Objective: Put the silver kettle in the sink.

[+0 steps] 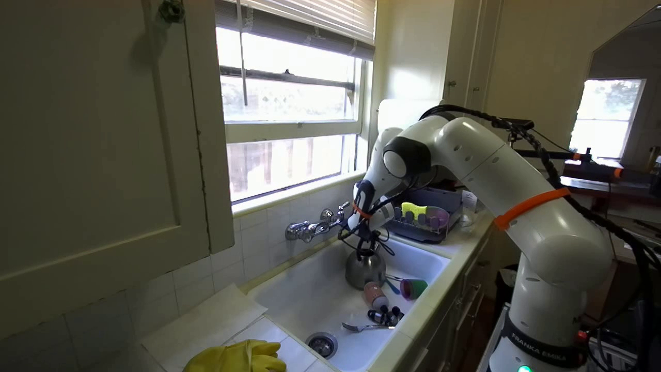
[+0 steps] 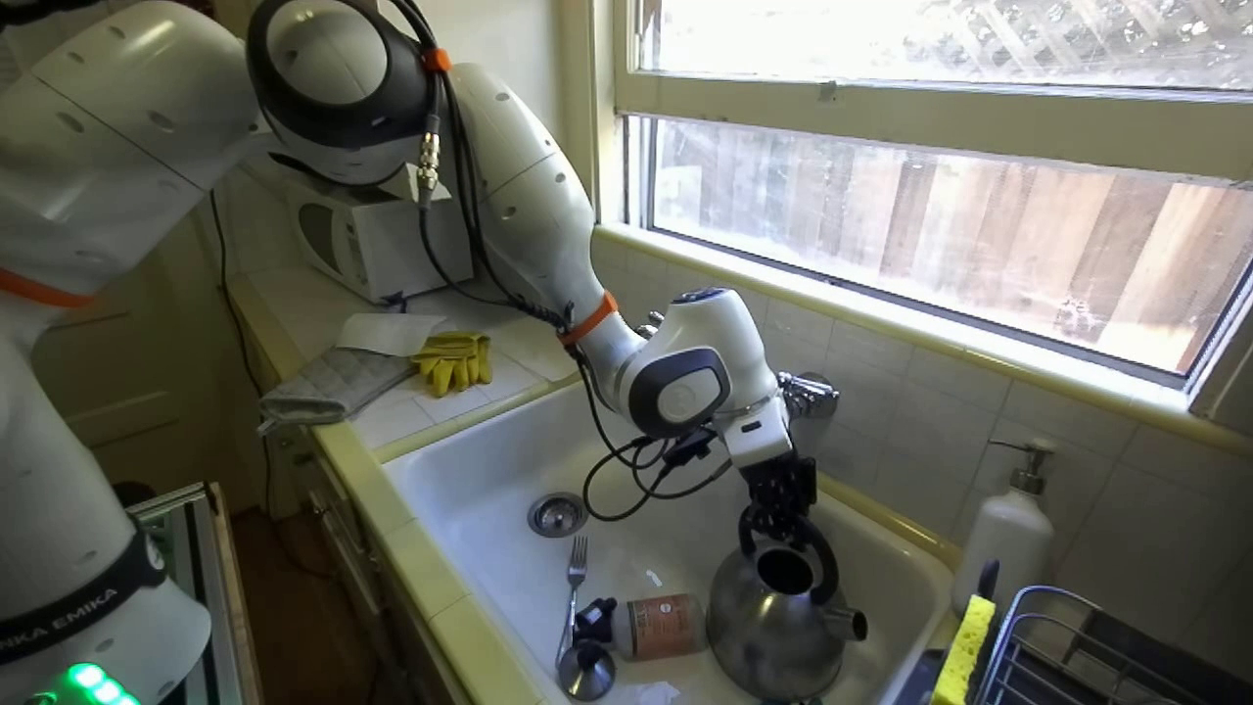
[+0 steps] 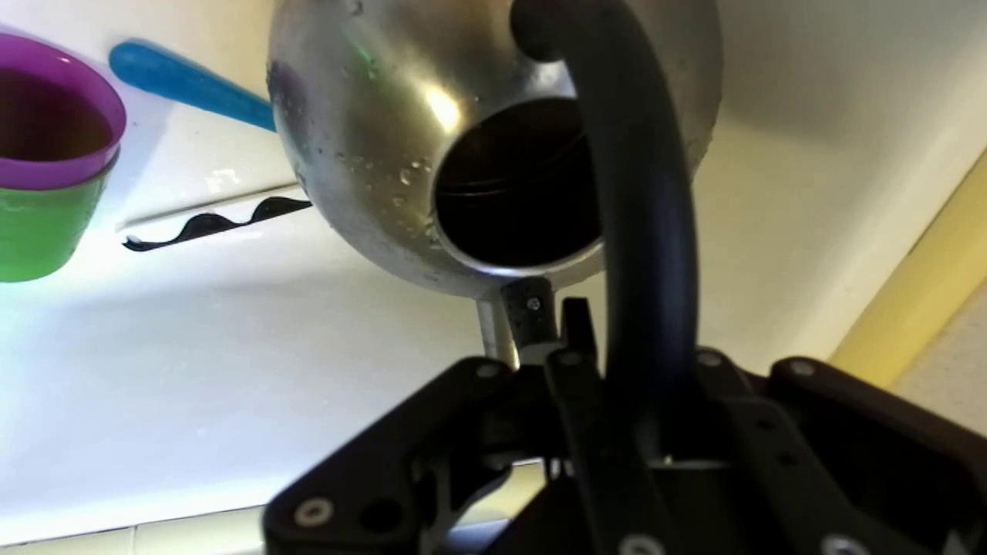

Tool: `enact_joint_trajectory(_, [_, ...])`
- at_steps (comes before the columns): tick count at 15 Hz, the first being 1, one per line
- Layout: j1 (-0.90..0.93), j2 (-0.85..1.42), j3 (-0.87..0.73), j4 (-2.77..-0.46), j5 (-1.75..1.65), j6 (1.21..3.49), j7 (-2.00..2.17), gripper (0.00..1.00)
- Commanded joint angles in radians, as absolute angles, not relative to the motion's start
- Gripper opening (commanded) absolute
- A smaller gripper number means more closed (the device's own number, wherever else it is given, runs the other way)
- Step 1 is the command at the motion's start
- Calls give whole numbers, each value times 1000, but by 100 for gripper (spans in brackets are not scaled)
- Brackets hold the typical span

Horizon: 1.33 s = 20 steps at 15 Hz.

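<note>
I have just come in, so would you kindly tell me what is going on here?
The robot's hand is opening around the black handle of the silver kettle, which is already inside the sink and being released. Whether it rests on the bottom is hard to tell. A fork and a bottle also lie in the sink.

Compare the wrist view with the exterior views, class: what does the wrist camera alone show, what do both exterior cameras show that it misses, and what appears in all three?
Wrist view only: droplets on the kettle, and screw heads on the hand.

Both exterior views only: the drain, fork, bottle, gloves, sponge and window.

All three: the kettle inside the sink, with the hand at its handle.
</note>
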<state>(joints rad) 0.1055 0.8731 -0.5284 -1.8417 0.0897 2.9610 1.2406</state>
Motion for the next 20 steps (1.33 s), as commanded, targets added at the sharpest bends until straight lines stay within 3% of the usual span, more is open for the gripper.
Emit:
enact_joint_trajectory(1, [96, 826, -521, -1881, 89, 2966, 1180, 43])
enact_joint_trajectory(9, [24, 693, -483, -1899, 59, 2834, 996, 99])
enact_joint_trajectory(20, [-114, 474, -407, -1924, -68, 2517, 410, 100])
